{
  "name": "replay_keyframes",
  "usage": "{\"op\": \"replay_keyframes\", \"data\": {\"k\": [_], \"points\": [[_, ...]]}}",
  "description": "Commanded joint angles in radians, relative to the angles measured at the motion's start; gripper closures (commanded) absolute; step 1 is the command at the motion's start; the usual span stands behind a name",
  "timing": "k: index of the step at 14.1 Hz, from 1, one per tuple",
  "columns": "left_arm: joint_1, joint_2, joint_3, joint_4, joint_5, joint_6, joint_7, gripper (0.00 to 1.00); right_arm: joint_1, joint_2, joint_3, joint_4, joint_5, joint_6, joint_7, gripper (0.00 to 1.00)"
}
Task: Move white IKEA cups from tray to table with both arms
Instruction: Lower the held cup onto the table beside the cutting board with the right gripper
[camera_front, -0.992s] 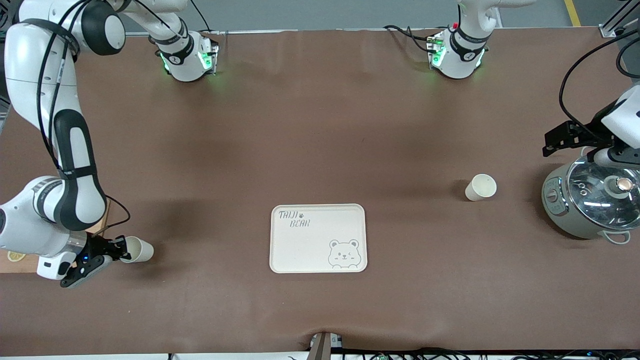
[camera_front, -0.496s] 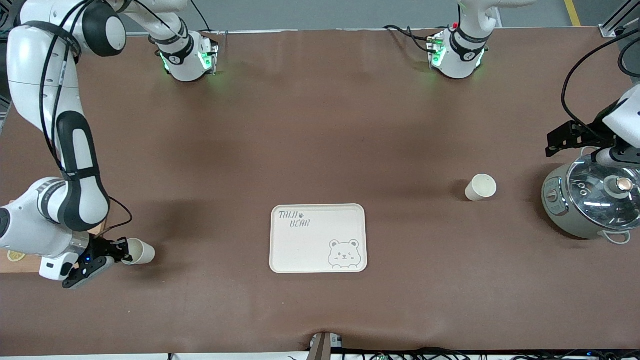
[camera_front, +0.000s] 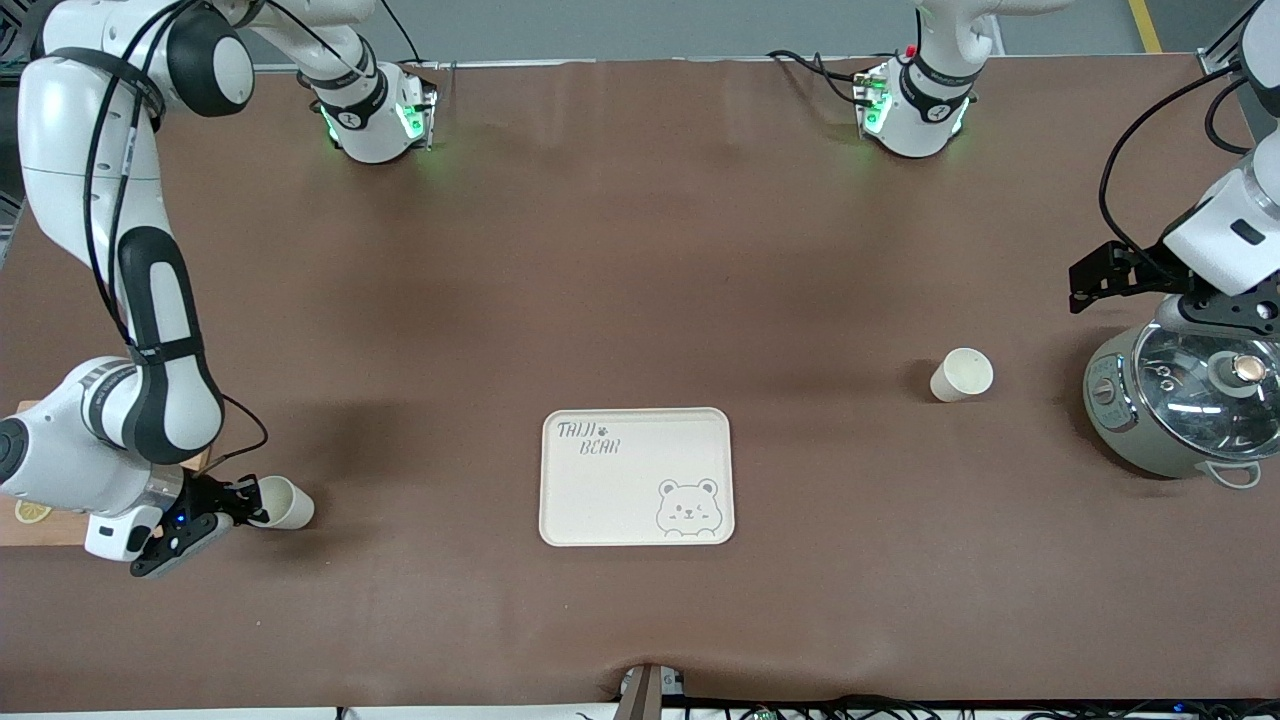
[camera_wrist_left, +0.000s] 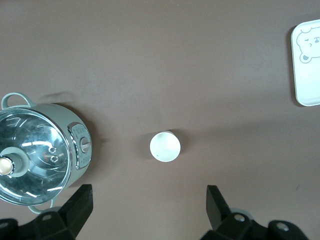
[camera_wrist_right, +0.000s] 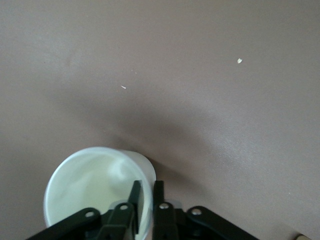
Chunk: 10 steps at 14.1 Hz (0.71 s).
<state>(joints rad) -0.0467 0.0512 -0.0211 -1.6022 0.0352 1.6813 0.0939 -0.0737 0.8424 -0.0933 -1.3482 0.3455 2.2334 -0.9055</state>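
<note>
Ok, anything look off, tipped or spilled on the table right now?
Nothing stands out. Both white cups are upright on the table, off the tray: one beside the cooker, the other with its rim between the right gripper's fingers. The left gripper is open above the cooker's edge. No spills.

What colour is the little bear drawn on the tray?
Grey, on the cream-white tray. The bear face shows best in the front view.
</note>
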Motion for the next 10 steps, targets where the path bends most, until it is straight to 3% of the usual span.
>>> {"op": "replay_keyframes", "data": {"k": [1, 3, 8, 10], "points": [[0.016, -0.005, -0.014, 0.007, 0.017, -0.028, -0.016, 0.0, -0.006, 0.003, 0.007, 0.006, 0.027, 0.005, -0.013, 0.35], [0.016, -0.007, -0.016, 0.008, 0.015, -0.029, -0.014, 0.0, -0.006, 0.003, 0.009, 0.014, 0.027, 0.002, -0.009, 0.03], [0.018, -0.005, -0.014, 0.007, 0.015, -0.029, -0.008, 0.0, -0.011, -0.023, 0.01, 0.035, 0.027, -0.018, 0.023, 0.0], [0.018, -0.007, -0.014, 0.008, 0.015, -0.029, -0.008, 0.0, -0.015, -0.029, 0.007, 0.084, 0.024, -0.113, 0.028, 0.0]]}}
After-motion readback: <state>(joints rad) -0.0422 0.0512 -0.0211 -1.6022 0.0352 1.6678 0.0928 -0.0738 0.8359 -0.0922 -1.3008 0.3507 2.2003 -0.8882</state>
